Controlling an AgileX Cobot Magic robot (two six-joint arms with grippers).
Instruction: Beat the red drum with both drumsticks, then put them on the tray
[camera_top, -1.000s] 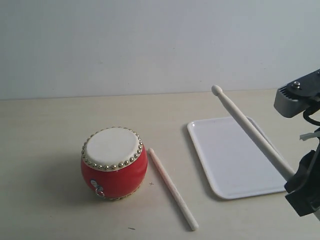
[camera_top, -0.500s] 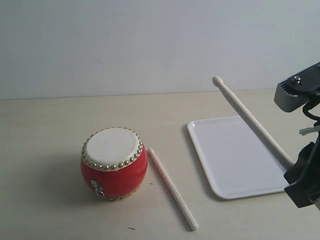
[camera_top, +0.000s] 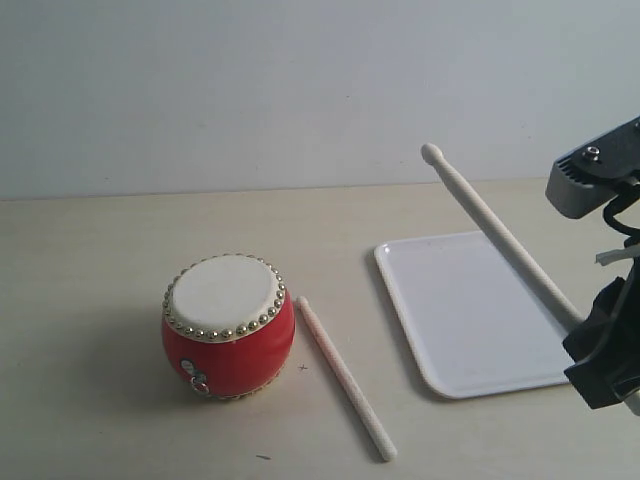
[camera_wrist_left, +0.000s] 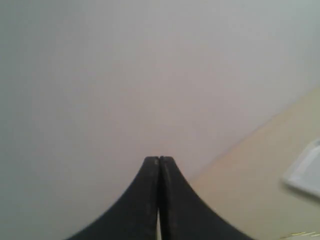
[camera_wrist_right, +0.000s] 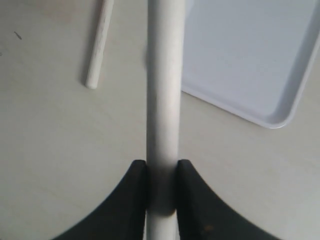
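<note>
The red drum (camera_top: 228, 325) with its cream head stands on the table at the left. One drumstick (camera_top: 344, 376) lies flat on the table just right of it, also seen in the right wrist view (camera_wrist_right: 98, 45). My right gripper (camera_wrist_right: 161, 167) is shut on the other drumstick (camera_top: 498, 235), which slants up and to the left above the white tray (camera_top: 470, 330); its shaft (camera_wrist_right: 164, 90) runs between the jaws. My left gripper (camera_wrist_left: 159, 160) is shut on nothing and points toward the wall; it is out of the exterior view.
A pale wall rises behind the table. The tray's corner (camera_wrist_right: 270, 117) lies beside the held stick in the right wrist view. A white edge (camera_wrist_left: 305, 172) shows in the left wrist view.
The held drumstick's tip has risen and the right gripper has shifted slightly. The drum and the lying drumstick have not moved.
</note>
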